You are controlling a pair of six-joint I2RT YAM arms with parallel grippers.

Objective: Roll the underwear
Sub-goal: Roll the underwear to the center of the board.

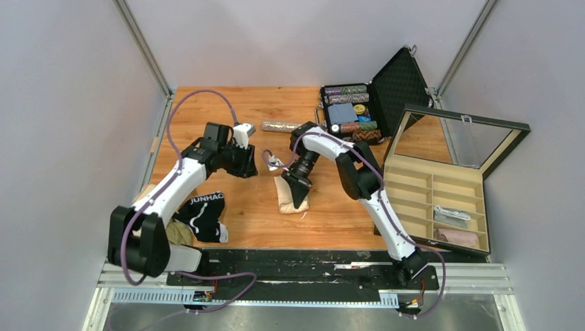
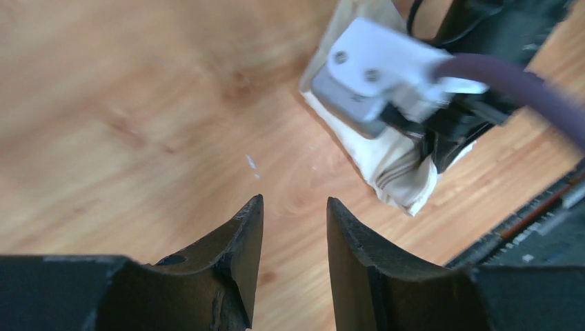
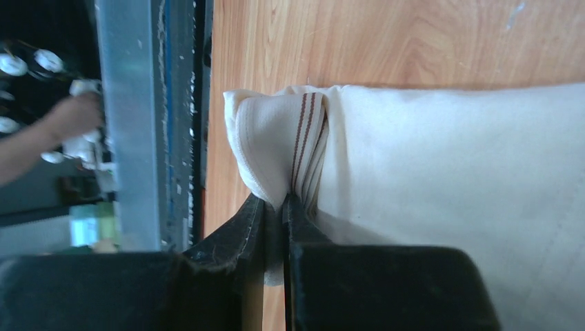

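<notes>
**Work item.** The cream-beige soft cloth underwear (image 1: 285, 198) lies on the wooden desk (image 1: 234, 103), roughly at its centre, between the two arms. Its long axis runs near to far, tilted slightly so that the near end sits a little further right.

**Right end effector** (image 3: 274, 207). The fingers are pressed together, pinching a gathered fold of the brown-striped hem (image 3: 303, 131) at the near end of the cream-beige underwear. The rest of the cloth extends from the pinch toward the far side. Whether the fold is lifted clear of the desk cannot be told.

**Left end effector** (image 2: 295, 210). The fingers are spread with nothing between them, held over bare desk. The cream-beige underwear lies to its right and slightly nearer, close but not touching.

**Governing relation.** The right arm is on the garment and the left arm is just beside it. By judgement, a roll should carry the pinched near end over the cloth toward the far end, along the long axis. The left end effector is placed to press or tuck the left edge if required.

**Other garments.** A black cloth underwear with white "JUNHAO" waistband lettering (image 1: 205, 207) lies by the left arm base, with a tan cloth piece (image 1: 176, 234) partly beneath it. Both are unrolled and well apart from the cream item.

**Progress.** Judged early: no turn of the roll is visible
</notes>
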